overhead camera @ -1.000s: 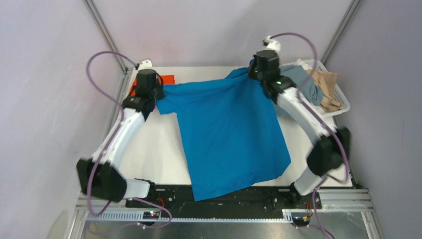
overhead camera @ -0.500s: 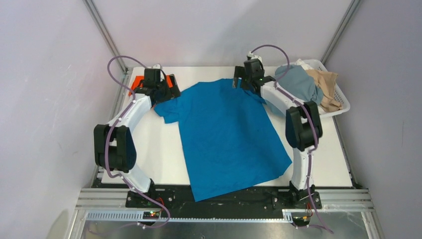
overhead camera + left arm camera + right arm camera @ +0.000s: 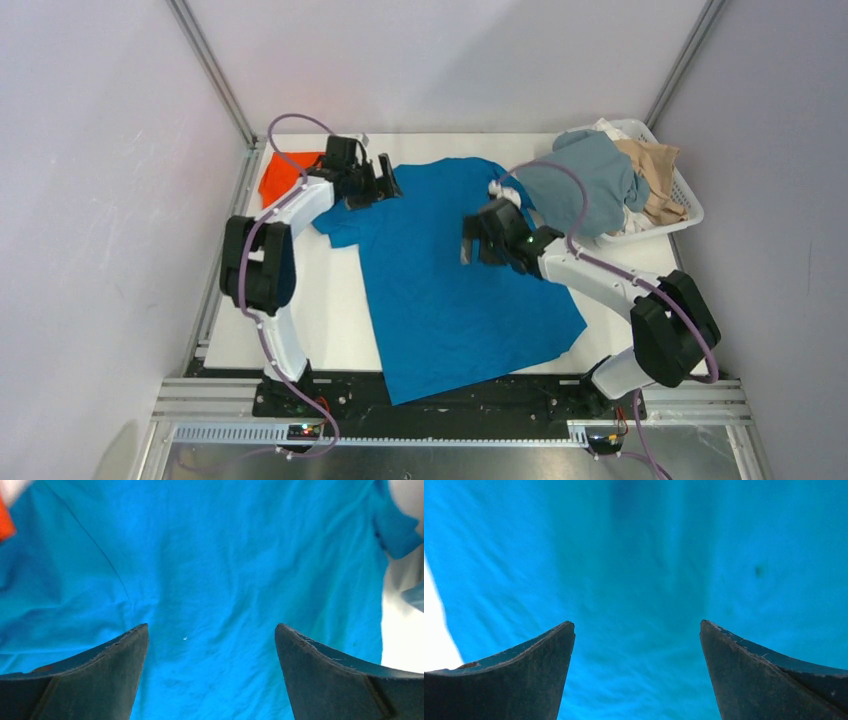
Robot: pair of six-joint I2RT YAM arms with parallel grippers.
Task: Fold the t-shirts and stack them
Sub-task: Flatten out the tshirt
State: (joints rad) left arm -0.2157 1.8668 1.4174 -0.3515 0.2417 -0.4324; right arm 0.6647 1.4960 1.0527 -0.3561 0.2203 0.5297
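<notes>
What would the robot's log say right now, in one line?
blue shirt: spread out, unfolded | left gripper: open above it | right gripper: open above it | orange shirt: far left corner | basket: grey shirt, tan shirt

The white table carries a blue t-shirt, an orange-red t-shirt and a white basket

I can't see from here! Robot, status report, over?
Both open: left gripper, right gripper, over blue t-shirt. It's spread out, unfolded. Nothing on it.

T-shirt on table, basket far right
</notes>
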